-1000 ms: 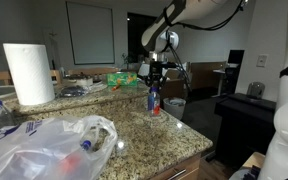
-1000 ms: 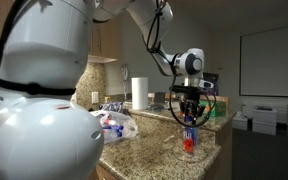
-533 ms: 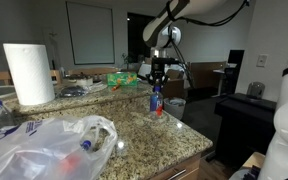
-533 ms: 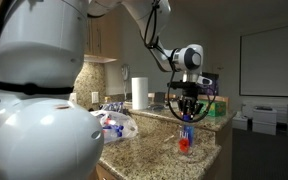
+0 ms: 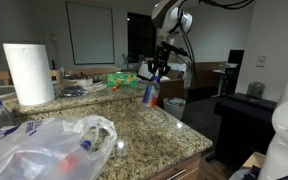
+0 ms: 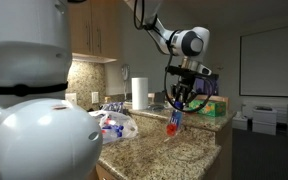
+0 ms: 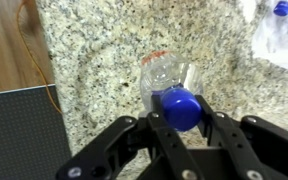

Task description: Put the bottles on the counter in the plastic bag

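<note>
Above the far end of the table (image 5: 159, 135), well apart from the plastic bag (image 5: 44, 148), 1 small bottle (image 5: 149, 94) hangs at a slant, clear of the stone. The claw (image 5: 155, 76) is clamped on its cap, and in the wrist view the 2 fingers (image 7: 216, 125) press in on either side of the blue cap (image 7: 181, 108). The bottle looks light and probably stiff enough at the neck and cap to take a firm pinch. I judge the thin clear wall lower down would dent and slip, so the cap seems the right place to hold it. Held that high it can swing, and the tilt suggests it already leans in the grip. It is clear plastic with a blue label, and in an exterior view (image 6: 173, 122) it shows a touch of red-orange at the low end. The bag is crinkly, translucent and limp, its mouth sagging open toward the table, with at least 1 blue-capped bottle (image 5: 87, 143) visible inside. A paper towel roll (image 5: 28, 73) stands beyond it.
</note>
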`<action>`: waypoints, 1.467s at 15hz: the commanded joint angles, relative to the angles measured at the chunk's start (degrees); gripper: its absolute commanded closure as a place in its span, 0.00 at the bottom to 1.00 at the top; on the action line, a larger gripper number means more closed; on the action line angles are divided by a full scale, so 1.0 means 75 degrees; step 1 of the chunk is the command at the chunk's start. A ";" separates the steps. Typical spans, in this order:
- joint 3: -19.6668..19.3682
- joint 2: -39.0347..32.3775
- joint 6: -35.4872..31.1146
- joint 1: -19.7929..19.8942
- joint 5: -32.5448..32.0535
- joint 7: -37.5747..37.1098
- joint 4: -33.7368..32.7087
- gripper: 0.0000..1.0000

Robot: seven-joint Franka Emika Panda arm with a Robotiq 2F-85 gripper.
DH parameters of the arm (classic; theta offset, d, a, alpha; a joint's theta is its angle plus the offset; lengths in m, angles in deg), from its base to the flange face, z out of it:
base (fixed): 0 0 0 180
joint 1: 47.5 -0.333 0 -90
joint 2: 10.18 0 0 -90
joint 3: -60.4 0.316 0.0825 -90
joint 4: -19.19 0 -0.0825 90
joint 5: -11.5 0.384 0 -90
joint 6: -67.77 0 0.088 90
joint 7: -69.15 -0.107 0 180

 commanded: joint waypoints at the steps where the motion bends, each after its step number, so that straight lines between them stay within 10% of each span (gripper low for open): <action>1: 0.0176 -0.0196 0.0170 -0.0156 0.1190 0.1167 0.0050 0.88; 8: 0.1097 -0.1684 0.0810 -0.0609 0.2946 0.2667 -0.0817 0.88; 22: 0.2295 -0.4183 0.4619 -0.0879 0.2954 0.4572 -0.3653 0.88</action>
